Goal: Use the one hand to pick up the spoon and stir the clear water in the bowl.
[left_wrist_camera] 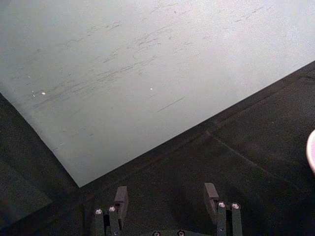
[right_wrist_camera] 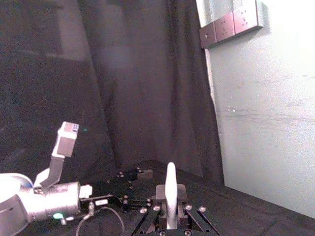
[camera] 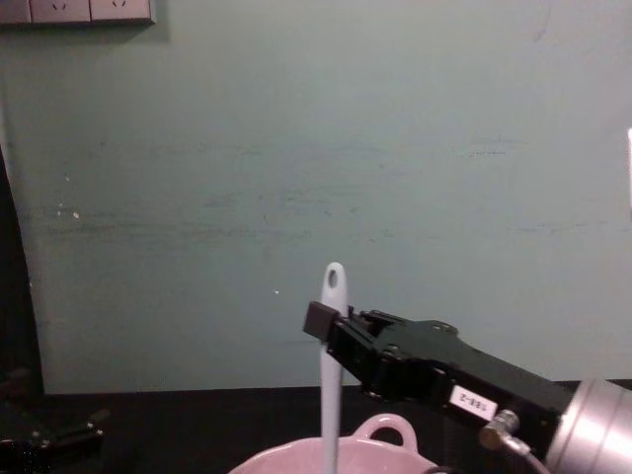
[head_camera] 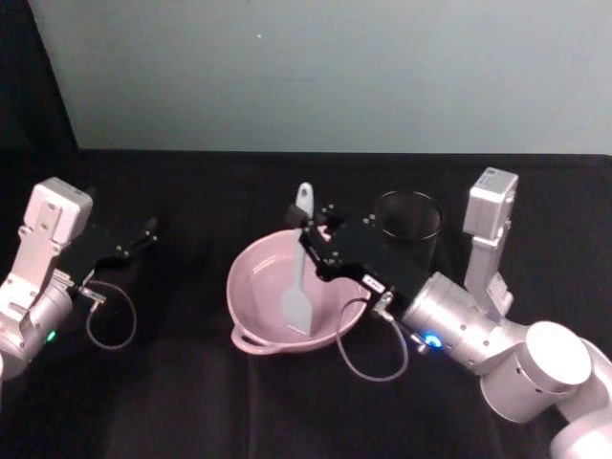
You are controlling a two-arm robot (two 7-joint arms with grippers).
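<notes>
Right hand (head_camera: 312, 232), spoon (head_camera: 297, 287) blade in bowl (head_camera: 249, 270)

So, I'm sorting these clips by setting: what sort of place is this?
Likely a robot test bench, not a kitchen: a black-draped table, a bare pale wall with sockets, a black curtain, and the right gripper holding a spoon in a bowl; left gripper parked apart.

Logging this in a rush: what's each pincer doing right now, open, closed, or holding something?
Left pincer: open, holding nothing.
Right pincer: shut on the spoon, whose blade is down in the bowl.
</notes>
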